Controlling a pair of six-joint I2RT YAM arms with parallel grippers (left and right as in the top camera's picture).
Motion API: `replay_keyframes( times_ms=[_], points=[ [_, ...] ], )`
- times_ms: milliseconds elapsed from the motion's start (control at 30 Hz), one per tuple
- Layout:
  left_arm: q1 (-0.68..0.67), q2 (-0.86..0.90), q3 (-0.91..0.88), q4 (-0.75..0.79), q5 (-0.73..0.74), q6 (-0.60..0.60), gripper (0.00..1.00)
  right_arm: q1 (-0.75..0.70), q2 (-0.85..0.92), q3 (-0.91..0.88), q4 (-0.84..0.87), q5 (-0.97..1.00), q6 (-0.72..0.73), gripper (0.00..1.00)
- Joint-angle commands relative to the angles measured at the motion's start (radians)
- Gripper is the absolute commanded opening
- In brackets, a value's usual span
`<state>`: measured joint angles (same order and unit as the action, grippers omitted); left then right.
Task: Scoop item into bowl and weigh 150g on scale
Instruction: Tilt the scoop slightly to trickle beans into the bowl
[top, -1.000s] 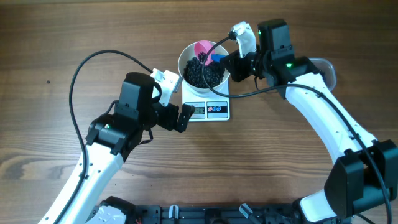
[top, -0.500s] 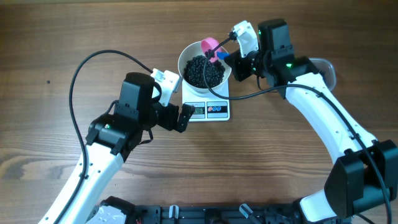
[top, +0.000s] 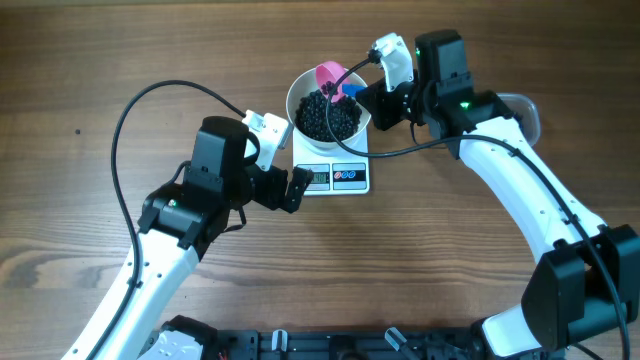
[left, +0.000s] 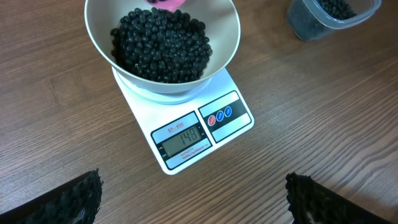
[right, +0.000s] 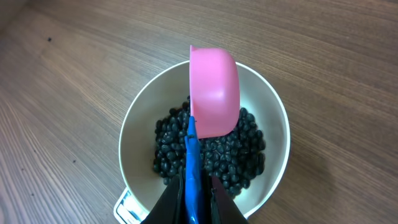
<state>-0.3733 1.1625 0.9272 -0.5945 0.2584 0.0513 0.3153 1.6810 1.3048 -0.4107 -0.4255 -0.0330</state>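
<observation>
The item (right: 211, 155) may overshoot the scale's (left: 186, 140) target if the scoop (right: 214, 93) pinched in the right end effector (right: 193, 199) tips too much; left end effector (left: 196, 199) gapes empty

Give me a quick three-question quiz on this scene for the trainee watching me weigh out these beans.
1. True or false: the white bowl of black beans stands on the digital scale.
2. Which one holds the pink scoop by its blue handle? A) left gripper B) right gripper C) neither
3. Fill in: the left gripper's jaws are ____.
Key: 1 true; 2 B; 3 open.
</observation>
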Motion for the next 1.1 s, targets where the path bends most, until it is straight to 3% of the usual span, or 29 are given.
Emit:
replay_keyframes(
  times_ms=[0, 200, 233, 300, 333, 467, 567, 700, 800, 900, 967, 1000, 1067],
  points=[
    [-0.003, 0.003, 0.013, 0.002, -0.006, 0.02, 1.0, 0.0, -0.023, 0.01, 0.003, -0.026, 0.036, 0.04],
    [-0.003, 0.003, 0.013, 0.003, -0.006, 0.02, 1.0, 0.0, -0.023, 0.01, 0.002, -0.025, 0.032, 0.04],
    [-0.003, 0.003, 0.013, 0.002, -0.006, 0.02, 1.0, 0.0, -0.023, 0.01, 0.0, -0.026, -0.005, 0.04],
    [-0.003, 0.003, 0.013, 0.003, -0.006, 0.02, 1.0, 0.0, -0.023, 0.01, -0.024, -0.016, -0.211, 0.04],
    [-0.003, 0.003, 0.013, 0.003, -0.006, 0.02, 1.0, 0.0, -0.023, 0.01, -0.023, 0.003, -0.229, 0.04],
    [-0.003, 0.003, 0.013, 0.002, -0.006, 0.02, 1.0, 0.0, -0.023, 0.01, -0.01, 0.005, -0.22, 0.04],
    [-0.003, 0.003, 0.013, 0.003, -0.006, 0.02, 1.0, 0.002, -0.023, 0.01, -0.012, -0.032, -0.093, 0.04],
    [-0.003, 0.003, 0.013, 0.002, -0.006, 0.02, 1.0, 0.002, -0.023, 0.01, -0.007, 0.002, -0.097, 0.04],
    [-0.003, 0.003, 0.013, 0.003, -0.006, 0.02, 1.0, 0.002, -0.023, 0.01, -0.01, -0.085, -0.099, 0.04],
    [-0.003, 0.003, 0.013, 0.003, -0.006, 0.02, 1.0, 0.001, -0.023, 0.01, -0.001, 0.058, -0.097, 0.04],
    [-0.003, 0.003, 0.013, 0.002, -0.006, 0.02, 1.0, 0.002, -0.026, 0.01, -0.002, -0.01, -0.098, 0.04],
    [-0.003, 0.003, 0.013, 0.002, -0.006, 0.02, 1.0, 0.002, -0.028, 0.01, 0.001, -0.134, -0.099, 0.04],
    [-0.003, 0.003, 0.013, 0.003, -0.006, 0.02, 1.0, 0.002, -0.028, 0.01, 0.005, -0.142, -0.099, 0.04]
  ],
)
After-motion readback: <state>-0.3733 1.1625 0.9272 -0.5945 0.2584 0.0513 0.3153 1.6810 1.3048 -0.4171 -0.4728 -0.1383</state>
